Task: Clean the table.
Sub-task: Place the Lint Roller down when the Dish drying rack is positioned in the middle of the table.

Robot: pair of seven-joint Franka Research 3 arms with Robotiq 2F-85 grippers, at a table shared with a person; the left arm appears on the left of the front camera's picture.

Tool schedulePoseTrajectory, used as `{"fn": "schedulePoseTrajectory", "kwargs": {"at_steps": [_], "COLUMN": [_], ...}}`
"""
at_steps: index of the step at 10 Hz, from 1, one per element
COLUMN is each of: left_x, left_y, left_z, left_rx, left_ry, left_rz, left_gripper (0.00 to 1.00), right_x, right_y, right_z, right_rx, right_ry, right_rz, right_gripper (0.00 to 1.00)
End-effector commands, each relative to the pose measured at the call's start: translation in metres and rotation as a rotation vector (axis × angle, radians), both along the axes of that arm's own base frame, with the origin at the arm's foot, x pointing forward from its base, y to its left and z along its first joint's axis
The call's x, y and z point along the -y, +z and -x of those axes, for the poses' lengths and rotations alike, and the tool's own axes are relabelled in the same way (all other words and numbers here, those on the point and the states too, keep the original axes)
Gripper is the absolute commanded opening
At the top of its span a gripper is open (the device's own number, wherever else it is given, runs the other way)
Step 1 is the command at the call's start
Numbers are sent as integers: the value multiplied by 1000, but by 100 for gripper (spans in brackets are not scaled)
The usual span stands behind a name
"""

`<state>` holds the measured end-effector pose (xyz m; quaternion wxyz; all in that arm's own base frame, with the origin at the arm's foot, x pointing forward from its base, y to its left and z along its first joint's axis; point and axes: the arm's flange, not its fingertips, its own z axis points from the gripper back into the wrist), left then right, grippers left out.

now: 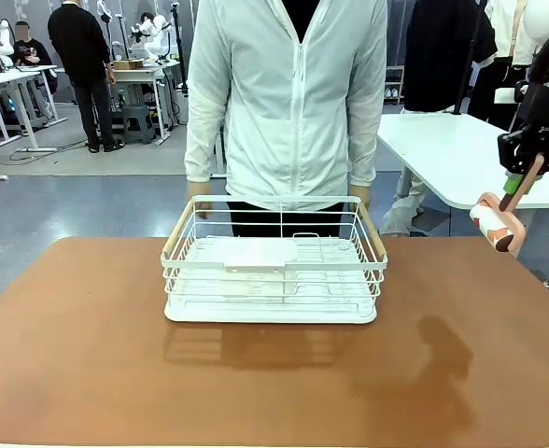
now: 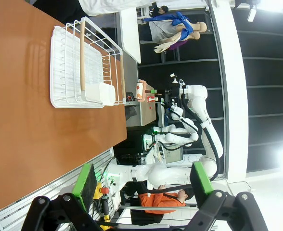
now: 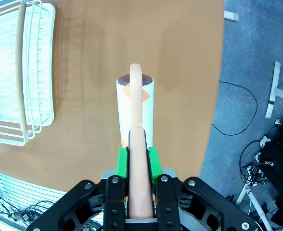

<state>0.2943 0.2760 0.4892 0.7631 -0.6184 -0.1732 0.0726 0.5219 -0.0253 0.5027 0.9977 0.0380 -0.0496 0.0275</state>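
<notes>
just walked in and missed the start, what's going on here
The right pincer is shut on the peach handle of a lint roller and holds it in the air over the right part of the reddish-brown table. A white wire rack sits mid-table, with a person's hands at its far corners. The left pincer is open.

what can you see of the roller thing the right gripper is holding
The lint roller has a white cylindrical head and a long peach-pink handle that looks like plastic. The right gripper is shut on the handle, green pads on either side. It hangs tilted in the air over the table's right part, head lowest, touching nothing else.
</notes>
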Motion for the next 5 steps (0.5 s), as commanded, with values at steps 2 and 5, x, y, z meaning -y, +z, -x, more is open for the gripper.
{"fn": "schedulePoseTrajectory", "kwargs": {"at_steps": [2,5], "left_x": [-2,-2], "left_y": [1,1], "left_z": [2,2], "left_rx": [3,3], "left_ry": [3,3], "left_rz": [2,2], "left_gripper": [100,100], "right_x": [0,0], "right_y": [1,1], "right_z": [0,0], "right_rx": [3,3], "right_ry": [3,3], "right_rz": [0,0], "right_gripper": [21,21]}}
